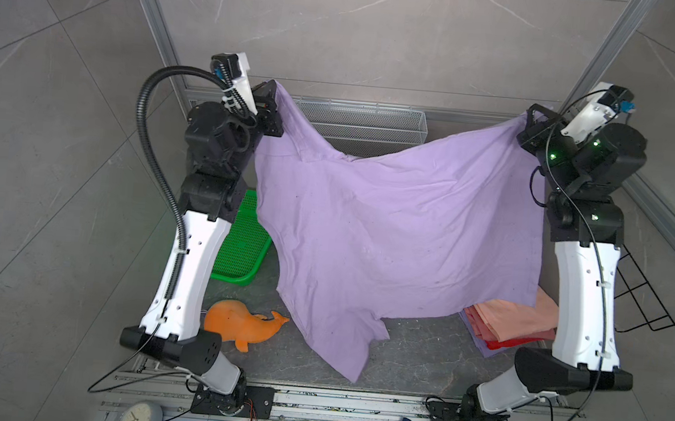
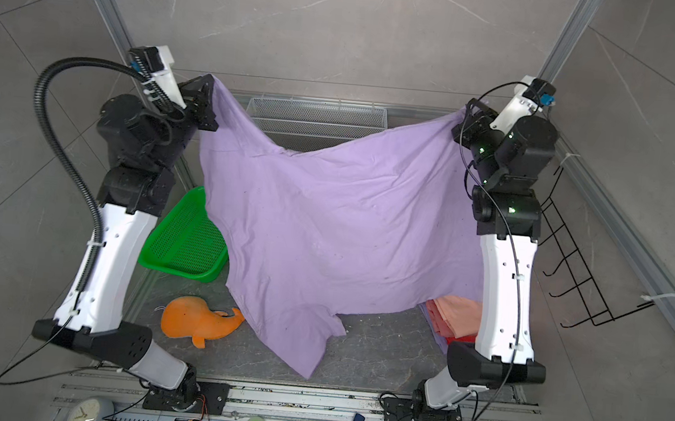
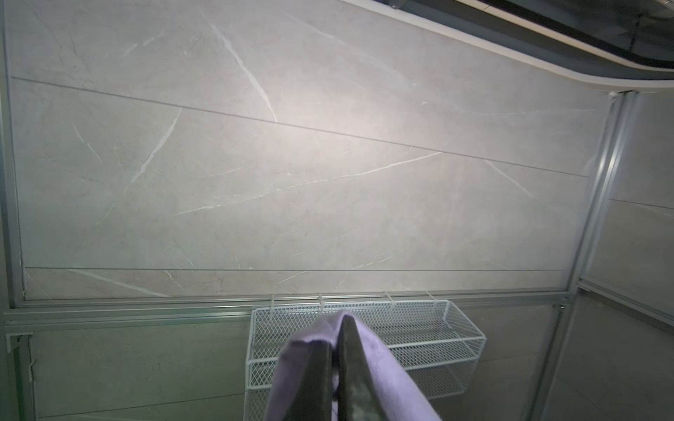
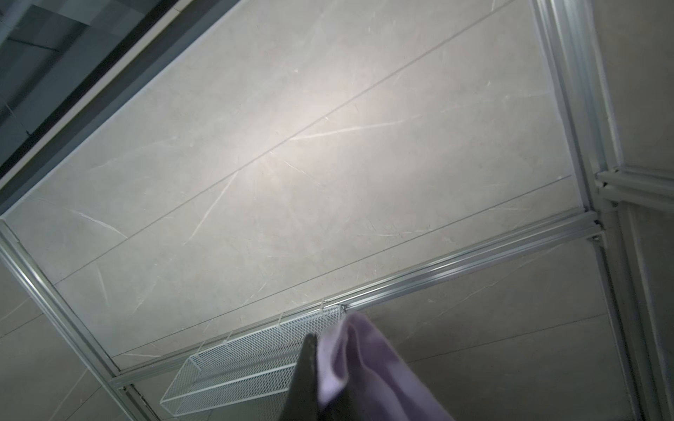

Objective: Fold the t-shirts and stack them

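Observation:
A lilac-purple t-shirt (image 1: 388, 232) (image 2: 338, 228) hangs spread in the air between both arms, its lower sleeve reaching the grey table. My left gripper (image 1: 276, 87) (image 2: 212, 83) (image 3: 335, 331) is raised at the back left and shut on one top corner of the cloth. At the back right, my right gripper (image 1: 528, 116) (image 2: 464, 111) (image 4: 324, 342) is shut on the other corner; cloth drapes over one finger there. A stack of folded t-shirts lies at the right, partly under the hanging shirt: salmon-pink (image 1: 514, 318) on top, red (image 1: 503, 345) below, lilac (image 1: 478, 341) at the bottom.
A green perforated basket (image 1: 240, 249) sits at the left by the left arm. An orange plush whale (image 1: 242, 324) lies at the front left. A white mesh basket (image 1: 360, 117) hangs on the back wall, and a black wire rack (image 1: 653, 297) on the right wall.

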